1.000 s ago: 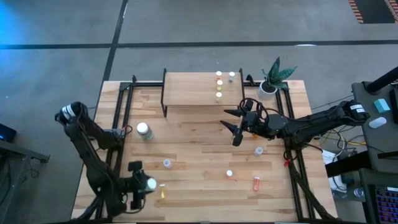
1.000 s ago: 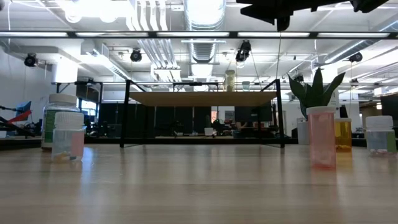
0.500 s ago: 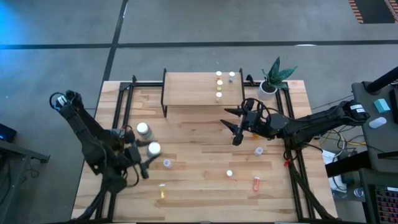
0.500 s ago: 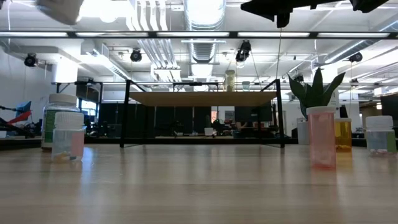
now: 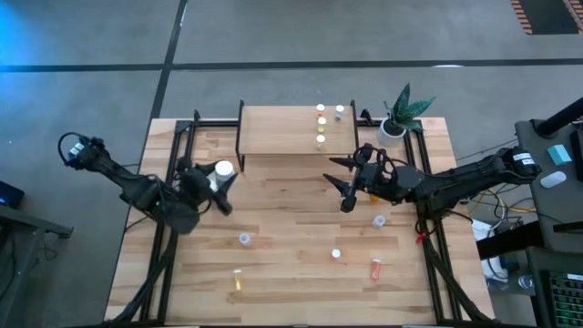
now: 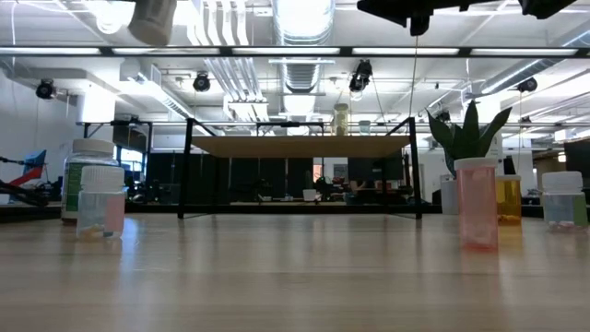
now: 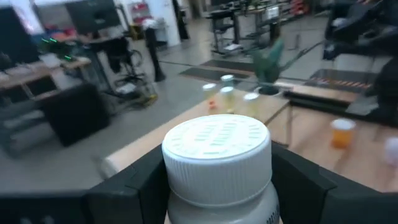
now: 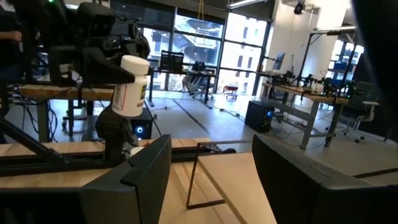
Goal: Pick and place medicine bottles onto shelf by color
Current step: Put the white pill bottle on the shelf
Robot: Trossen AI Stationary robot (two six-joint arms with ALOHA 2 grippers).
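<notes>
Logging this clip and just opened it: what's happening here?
The left gripper holds a large white bottle in the air, near the shelf's left end. Four small bottles already stand on the shelf's right side. The right gripper hovers open and empty in front of the shelf. Several small bottles are still on the table.

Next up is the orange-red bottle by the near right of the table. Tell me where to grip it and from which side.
Grip the orange-red bottle across its body, below the white cap, coming straight down from above. It appears to stand upright with bare table around it, so a top-down approach looks clear. The right gripper hovers open nearest it; the left gripper holds a large white bottle.
</notes>
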